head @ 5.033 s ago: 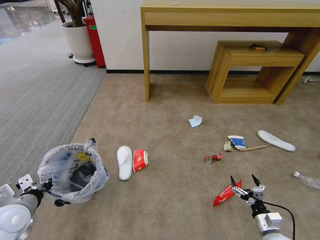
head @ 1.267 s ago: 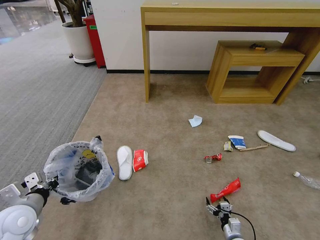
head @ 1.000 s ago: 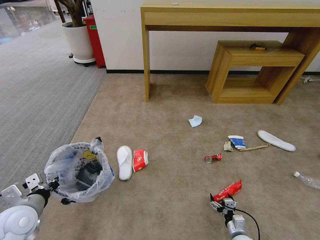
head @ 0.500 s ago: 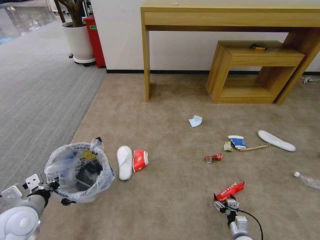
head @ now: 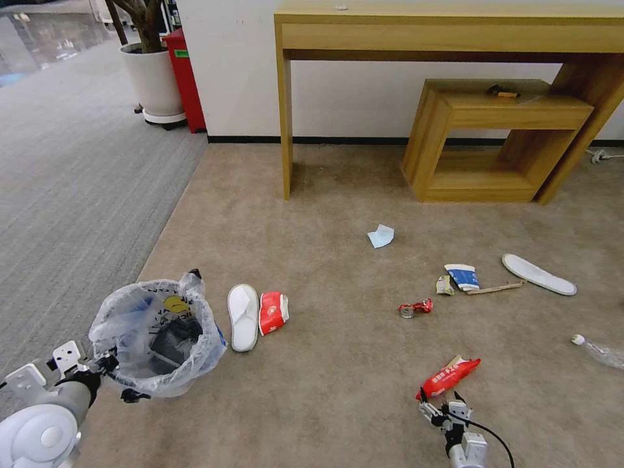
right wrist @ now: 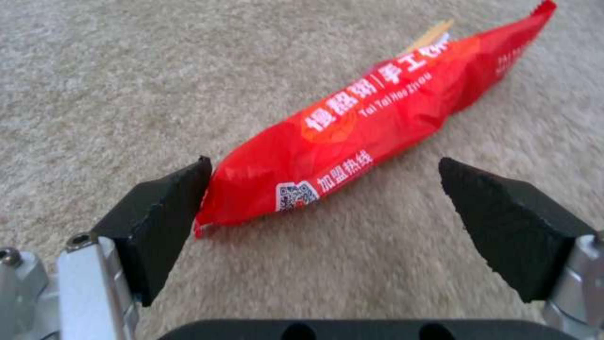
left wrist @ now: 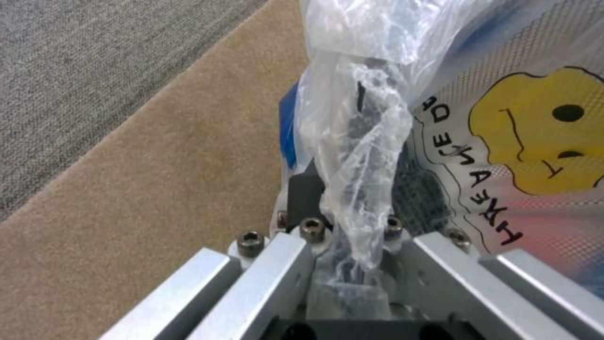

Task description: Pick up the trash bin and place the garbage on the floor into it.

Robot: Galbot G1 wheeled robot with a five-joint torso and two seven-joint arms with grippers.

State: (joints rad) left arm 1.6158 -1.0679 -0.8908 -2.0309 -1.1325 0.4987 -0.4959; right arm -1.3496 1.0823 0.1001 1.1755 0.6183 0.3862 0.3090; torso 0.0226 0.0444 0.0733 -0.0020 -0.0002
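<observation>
Beige carpet floor (head: 338,195) carries nearly all the garbage, so most of the job remains. My left gripper (head: 104,364) has its jaws clamped on the trash bin (head: 159,335) by its bagged rim. My right gripper (head: 442,411), jaws spread, straddles the red wrapper (right wrist: 371,132), not yet pinched. Beyond that wrapper lie a crushed can (head: 415,308), paper cup (head: 463,276), slippers; nothing blocks me
</observation>
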